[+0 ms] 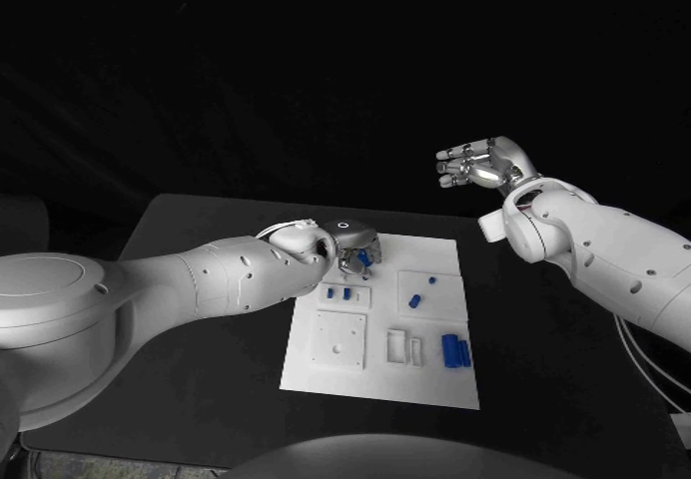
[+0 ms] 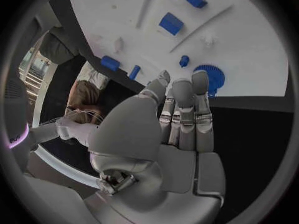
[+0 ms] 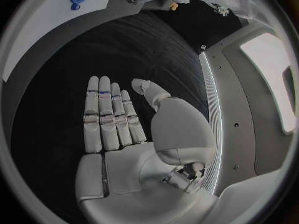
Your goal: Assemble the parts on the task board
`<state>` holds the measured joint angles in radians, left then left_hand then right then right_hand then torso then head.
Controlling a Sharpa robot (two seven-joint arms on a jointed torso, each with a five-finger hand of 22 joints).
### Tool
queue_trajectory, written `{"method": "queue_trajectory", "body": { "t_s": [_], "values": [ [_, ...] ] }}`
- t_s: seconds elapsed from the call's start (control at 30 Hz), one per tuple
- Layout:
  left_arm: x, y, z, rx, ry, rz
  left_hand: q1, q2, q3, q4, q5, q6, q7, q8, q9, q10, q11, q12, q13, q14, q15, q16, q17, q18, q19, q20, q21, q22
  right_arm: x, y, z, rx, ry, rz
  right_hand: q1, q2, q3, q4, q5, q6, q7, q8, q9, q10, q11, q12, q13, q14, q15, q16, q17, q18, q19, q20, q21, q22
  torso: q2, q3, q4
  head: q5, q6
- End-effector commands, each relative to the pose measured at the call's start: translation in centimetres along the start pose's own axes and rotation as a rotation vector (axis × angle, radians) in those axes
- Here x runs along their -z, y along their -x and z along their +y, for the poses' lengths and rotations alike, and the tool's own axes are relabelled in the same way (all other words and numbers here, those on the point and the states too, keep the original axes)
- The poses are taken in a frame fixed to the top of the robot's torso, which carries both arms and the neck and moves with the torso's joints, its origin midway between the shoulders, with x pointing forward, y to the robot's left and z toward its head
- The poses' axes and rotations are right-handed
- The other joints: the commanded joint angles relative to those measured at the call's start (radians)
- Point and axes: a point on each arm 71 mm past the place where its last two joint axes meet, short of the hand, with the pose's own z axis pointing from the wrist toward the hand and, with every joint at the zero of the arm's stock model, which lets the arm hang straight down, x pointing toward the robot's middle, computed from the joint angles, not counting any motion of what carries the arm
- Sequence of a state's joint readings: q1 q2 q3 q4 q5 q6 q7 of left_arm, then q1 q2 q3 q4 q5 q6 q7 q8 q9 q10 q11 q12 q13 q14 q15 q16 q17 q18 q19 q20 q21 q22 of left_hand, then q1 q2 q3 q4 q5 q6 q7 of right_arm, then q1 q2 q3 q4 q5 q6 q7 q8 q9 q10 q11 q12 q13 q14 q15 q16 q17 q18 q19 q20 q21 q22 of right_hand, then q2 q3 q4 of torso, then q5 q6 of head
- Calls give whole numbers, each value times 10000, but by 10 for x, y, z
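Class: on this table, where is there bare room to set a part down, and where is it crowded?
Free: the black table left of the task board, and the strip to its right. Crowded: the board's far edge, where the left hand hangs over blue parts.

The left hand (image 1: pixel 350 242) hovers over the task board's (image 1: pixel 377 384) far edge; a blue part is right at its fingertips, the other parts (image 1: pixel 455 351) lie nearer.

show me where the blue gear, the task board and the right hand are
blue gear (image 2: pixel 209 77), left wrist view, on its toothed disc beside the fingertips
task board (image 1: pixel 377 379), head view, on a bare white stretch near its front edge
right hand (image 1: pixel 487 166), head view, on the palm, raised off the table
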<state>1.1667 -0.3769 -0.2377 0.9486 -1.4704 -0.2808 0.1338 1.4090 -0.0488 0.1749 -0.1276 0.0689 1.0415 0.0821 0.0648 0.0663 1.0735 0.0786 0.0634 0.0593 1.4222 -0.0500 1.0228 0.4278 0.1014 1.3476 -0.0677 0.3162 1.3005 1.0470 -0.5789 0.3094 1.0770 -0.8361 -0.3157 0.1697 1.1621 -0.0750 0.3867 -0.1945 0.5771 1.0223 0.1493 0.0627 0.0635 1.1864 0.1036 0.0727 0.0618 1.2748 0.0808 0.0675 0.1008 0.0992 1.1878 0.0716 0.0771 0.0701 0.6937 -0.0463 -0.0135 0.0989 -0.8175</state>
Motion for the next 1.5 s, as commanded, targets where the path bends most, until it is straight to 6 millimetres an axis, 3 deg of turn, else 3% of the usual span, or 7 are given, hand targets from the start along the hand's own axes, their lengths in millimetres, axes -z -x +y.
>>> {"method": "queue_trajectory", "body": {
  "t_s": [0.03,0.5,1.0,1.5],
  "values": [
    [-1,-6,-2,-451,-281,598,-14,-56,112,14,67,102,39,32,-5,-40,-39,-43,-7,133,-3,119,26,110,115,27,44,39,0,-2,2,34,139,155,-38,-88,48,-3,18,40,1,-1,15,-53,47,-38,-10,-63,-10,-11,-18,66,-98,-1,-21,-11,31,-6,-20,4,-7],
    [-3,-13,3,-817,-22,854,-153,-91,606,14,221,242,71,-18,-1,131,-48,-48,-10,73,102,569,-152,301,142,181,142,230,0,-3,3,27,154,175,-34,-90,56,4,24,40,2,0,15,-58,47,-40,-11,-61,-9,-10,-31,66,-101,0,-22,-12,21,8,-9,-57,-51],
    [-3,-17,7,-842,144,1009,-230,-87,1040,67,310,363,62,-19,-5,411,-111,-51,-12,58,71,697,-235,293,75,168,284,257,0,-4,3,11,156,211,-34,-96,59,15,26,40,1,0,15,-62,50,-40,-11,-63,-7,-10,-45,66,-102,2,-23,-12,21,10,-5,-73,-66],
    [-4,-23,11,-864,339,698,-269,-224,1291,185,282,-330,-93,-31,-42,486,-159,-52,-12,69,54,752,-312,304,13,184,409,241,-1,-5,4,-4,172,231,-34,-96,59,15,26,40,1,0,15,-62,50,-40,-11,-63,-7,-10,-45,66,-102,2,-23,-12,19,14,1,-96,-70]
  ]
}}
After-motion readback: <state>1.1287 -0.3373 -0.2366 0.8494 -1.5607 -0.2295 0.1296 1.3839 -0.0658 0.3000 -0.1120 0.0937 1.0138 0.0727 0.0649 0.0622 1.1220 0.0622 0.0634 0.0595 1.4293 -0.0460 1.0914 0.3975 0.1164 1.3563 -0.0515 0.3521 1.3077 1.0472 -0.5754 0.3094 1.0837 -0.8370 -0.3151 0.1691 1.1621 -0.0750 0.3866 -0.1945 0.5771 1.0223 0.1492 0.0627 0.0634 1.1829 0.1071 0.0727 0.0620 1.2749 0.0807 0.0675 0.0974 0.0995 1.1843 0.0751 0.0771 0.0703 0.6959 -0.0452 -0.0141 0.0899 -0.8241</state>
